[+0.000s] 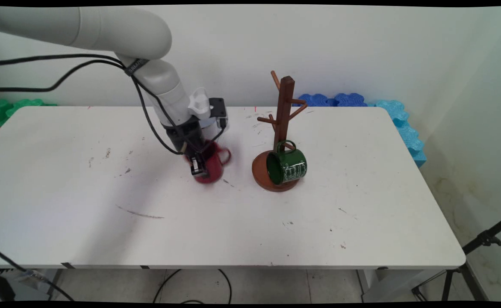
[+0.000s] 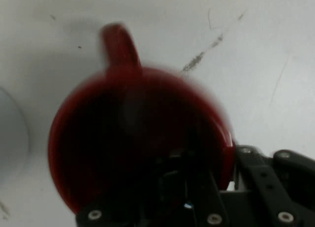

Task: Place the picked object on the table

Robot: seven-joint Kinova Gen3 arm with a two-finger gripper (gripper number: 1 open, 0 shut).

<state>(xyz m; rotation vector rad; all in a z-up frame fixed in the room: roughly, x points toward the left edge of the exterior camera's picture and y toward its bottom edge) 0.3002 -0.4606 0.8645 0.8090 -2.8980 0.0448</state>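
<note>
My gripper [image 1: 199, 164] is down at a red mug [image 1: 213, 167] left of the table's [image 1: 83, 222] middle. In the hand view the red mug [image 2: 123, 138] fills the picture, with its handle pointing up. One finger reaches inside the mug and the other finger [image 2: 256, 170] lies outside its right wall, so the gripper [image 2: 224, 187] is shut on the rim. The mug looks tilted and blurred. To the right stands a brown wooden mug tree [image 1: 285, 111], and a green mug [image 1: 287, 167] hangs from a low peg above its round base [image 1: 260, 172].
A pale round object [image 2: 10, 138] lies just beside the red mug and shows behind the hand [image 1: 210, 123]. Blue foam tiles [image 1: 400, 119] line the back right edge and green ones [image 1: 7, 107] the back left. A tripod [image 1: 481, 244] stands off the right front corner.
</note>
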